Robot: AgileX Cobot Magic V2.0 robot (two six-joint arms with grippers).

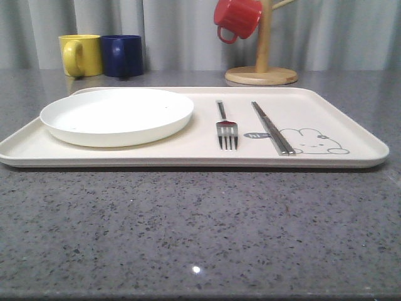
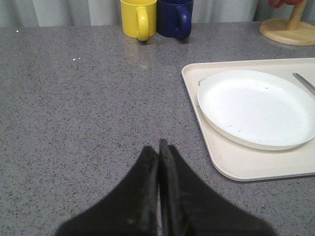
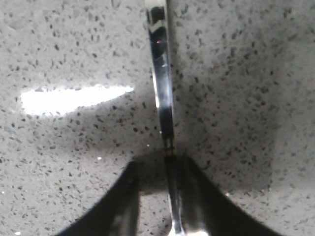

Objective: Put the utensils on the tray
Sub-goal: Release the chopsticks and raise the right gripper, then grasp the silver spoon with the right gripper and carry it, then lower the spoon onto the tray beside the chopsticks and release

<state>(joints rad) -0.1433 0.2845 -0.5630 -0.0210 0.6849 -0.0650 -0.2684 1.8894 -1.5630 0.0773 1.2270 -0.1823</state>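
Two black right fingers (image 3: 147, 196) stand slightly apart around my slim shiny silver utensil handle (image 3: 162, 88), which touches one finger above the speckled grey worktop (image 3: 246, 73). My left fingers (image 2: 158, 162) are pressed together, empty. Farther off, the four-tined silver fork (image 1: 227, 128) and flat silver chopsticks (image 1: 272, 128) lie on the cream rectangular tray (image 1: 188, 155).

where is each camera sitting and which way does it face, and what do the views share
Front view: low at the table's near edge, facing forward across the tray with the plate, fork and chopsticks, mugs behind.
Left wrist view: on the left arm, looking over the left gripper, fingers together, at the counter left of the tray.
Right wrist view: close above the counter, right gripper around a shiny utensil handle.
Shared: front and left wrist views both show tray, plate, yellow mug and blue mug.
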